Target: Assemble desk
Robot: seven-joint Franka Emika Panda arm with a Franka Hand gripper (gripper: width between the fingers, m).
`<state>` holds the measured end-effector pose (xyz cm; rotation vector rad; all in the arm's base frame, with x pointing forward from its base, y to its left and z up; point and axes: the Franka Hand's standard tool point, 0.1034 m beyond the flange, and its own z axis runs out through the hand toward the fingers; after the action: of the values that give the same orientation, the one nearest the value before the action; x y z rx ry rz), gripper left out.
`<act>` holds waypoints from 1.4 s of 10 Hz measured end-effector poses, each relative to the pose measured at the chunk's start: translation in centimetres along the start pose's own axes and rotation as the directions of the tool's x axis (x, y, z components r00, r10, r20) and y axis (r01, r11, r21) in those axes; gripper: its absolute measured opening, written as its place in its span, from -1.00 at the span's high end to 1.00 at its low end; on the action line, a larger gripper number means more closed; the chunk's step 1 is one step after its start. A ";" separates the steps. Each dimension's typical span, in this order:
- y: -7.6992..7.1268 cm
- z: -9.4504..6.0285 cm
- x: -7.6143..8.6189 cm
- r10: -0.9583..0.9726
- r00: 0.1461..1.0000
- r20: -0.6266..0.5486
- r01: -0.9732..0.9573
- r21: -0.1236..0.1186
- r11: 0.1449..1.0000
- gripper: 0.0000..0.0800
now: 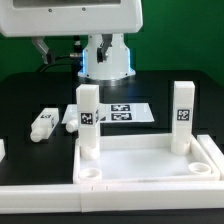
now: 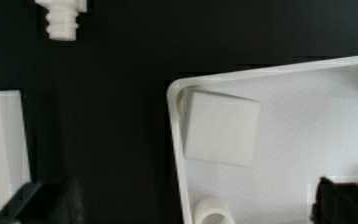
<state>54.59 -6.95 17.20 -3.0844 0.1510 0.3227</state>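
Loose leg [image 1: 72, 119] beside marker board [image 1: 130, 112]

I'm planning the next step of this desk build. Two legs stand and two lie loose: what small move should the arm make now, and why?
Probably swing the gripper over a loose leg on the table and lower around it. The jaws are open and hold nothing. Two standing legs are already set in the tabletop, and its two near-corner sockets are empty.
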 end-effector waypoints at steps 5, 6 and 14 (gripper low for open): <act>0.2 6.3 -7.9 0.060 0.996 -0.067 -0.058 0.020 0.998 -0.62; 0.1 6.0 -7.6 0.056 0.996 -0.069 -0.055 0.020 0.998 -0.62; 1.3 15.1 -11.1 0.192 0.978 -0.082 -0.186 0.080 0.979 -0.62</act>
<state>40.57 -6.46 4.67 -3.0192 0.4509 0.1811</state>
